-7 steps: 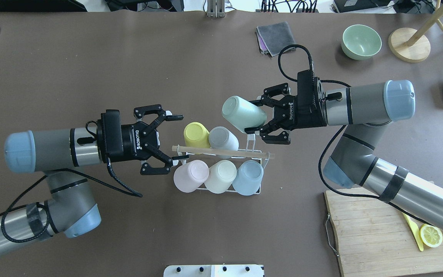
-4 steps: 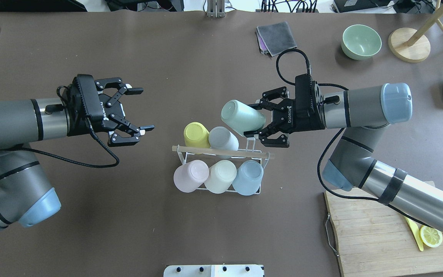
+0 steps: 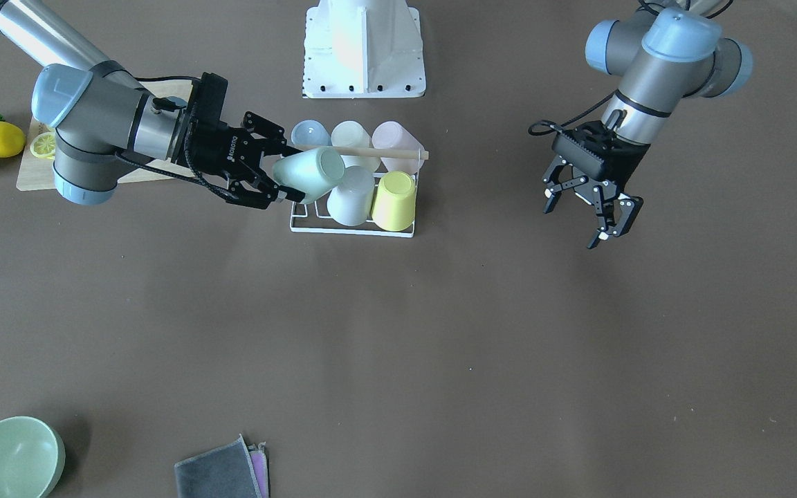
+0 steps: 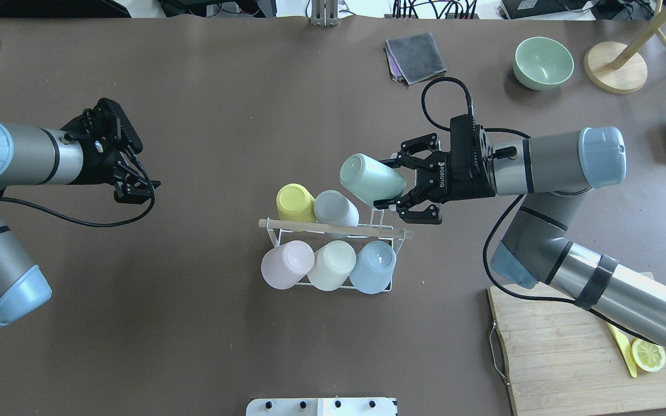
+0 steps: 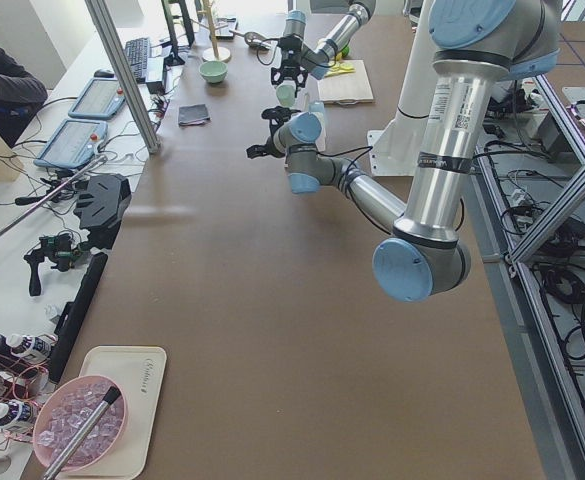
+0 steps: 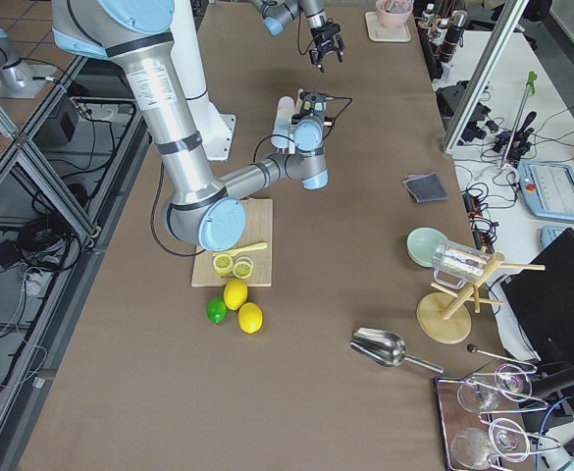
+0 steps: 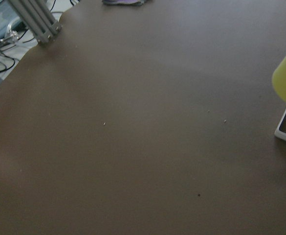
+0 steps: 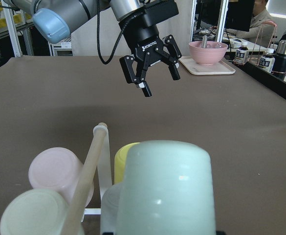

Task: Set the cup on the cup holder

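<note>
Green cup [image 4: 370, 179] held over rack [image 4: 333, 229].
R gripper [image 4: 387, 182] clamped on cup, tilted above bare end prong [image 4: 377, 216]; L gripper [image 3: 587, 220] spread wide, well apart.

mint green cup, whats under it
The free wire prong of the cup holder, beside the grey cup. The mint green cup covers the prong's tip; whether it is inside cannot be told.

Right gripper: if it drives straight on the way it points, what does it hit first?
The right gripper points toward the robot's left over the cup holder, the mint cup leading. That cup would probably meet the grey cup first; height is unclear, so it might pass just over it.
</note>
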Robot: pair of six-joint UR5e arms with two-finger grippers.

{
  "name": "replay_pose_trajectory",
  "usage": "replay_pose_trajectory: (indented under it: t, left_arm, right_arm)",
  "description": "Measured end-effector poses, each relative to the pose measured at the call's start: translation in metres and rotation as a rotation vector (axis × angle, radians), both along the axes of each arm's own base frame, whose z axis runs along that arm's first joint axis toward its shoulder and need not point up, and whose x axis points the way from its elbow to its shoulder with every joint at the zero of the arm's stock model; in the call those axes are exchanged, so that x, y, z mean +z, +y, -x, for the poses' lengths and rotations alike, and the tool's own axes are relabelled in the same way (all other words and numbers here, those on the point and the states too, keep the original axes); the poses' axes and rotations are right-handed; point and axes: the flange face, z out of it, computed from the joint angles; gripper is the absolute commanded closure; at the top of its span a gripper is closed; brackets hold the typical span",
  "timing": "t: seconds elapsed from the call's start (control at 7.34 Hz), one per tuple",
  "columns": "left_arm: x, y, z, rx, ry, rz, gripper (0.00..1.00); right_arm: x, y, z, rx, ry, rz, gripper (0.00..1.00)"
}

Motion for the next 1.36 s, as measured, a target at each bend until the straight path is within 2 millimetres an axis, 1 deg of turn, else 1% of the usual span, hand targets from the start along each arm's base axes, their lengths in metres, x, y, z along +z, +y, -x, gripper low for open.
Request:
replay_pose_trajectory:
  t: [0.14,0.27,0.41,0.54,0.68,0.82,0.95,1.09,1.23,1.36]
  left_arm:
    - [0.026,-0.019,0.028,-0.059,-0.127,0.134,0.01]
    - [0.046,-0.033,0.059,-0.109,-0.205,0.255,0.01]
    - [0.058,-0.043,0.088,-0.141,-0.228,0.374,0.01]
    - [0.066,-0.048,0.113,-0.153,-0.200,0.504,0.01]
    - [0.072,-0.051,0.139,-0.149,-0.132,0.640,0.01]
    - [0.084,-0.051,0.172,-0.170,-0.075,0.744,0.01]
    - [0.106,-0.043,0.217,-0.226,-0.043,0.821,0.01]
    - [0.133,-0.024,0.274,-0.315,-0.012,0.883,0.01]
    - [0.156,-0.002,0.332,-0.418,0.025,0.932,0.01]
    - [0.176,0.021,0.383,-0.515,0.063,0.974,0.01]
  right_arm:
    - [0.002,0.002,0.001,-0.003,0.003,-0.006,0.64]
    - [0.003,0.003,0.002,-0.004,0.005,-0.009,0.64]
    - [0.004,0.002,0.000,-0.005,0.007,-0.010,0.63]
    - [0.007,0.001,-0.004,-0.007,0.011,-0.009,0.61]
    - [0.010,0.001,-0.006,-0.012,0.016,-0.008,0.59]
    - [0.011,0.001,-0.006,-0.016,0.018,-0.008,0.53]
    - [0.012,0.002,-0.006,-0.020,0.020,-0.005,0.27]
    - [0.012,0.003,-0.005,-0.022,0.020,-0.002,0.00]
    - [0.012,0.003,-0.004,-0.021,0.020,0.000,0.00]
    - [0.012,0.002,-0.006,-0.017,0.018,-0.001,0.00]
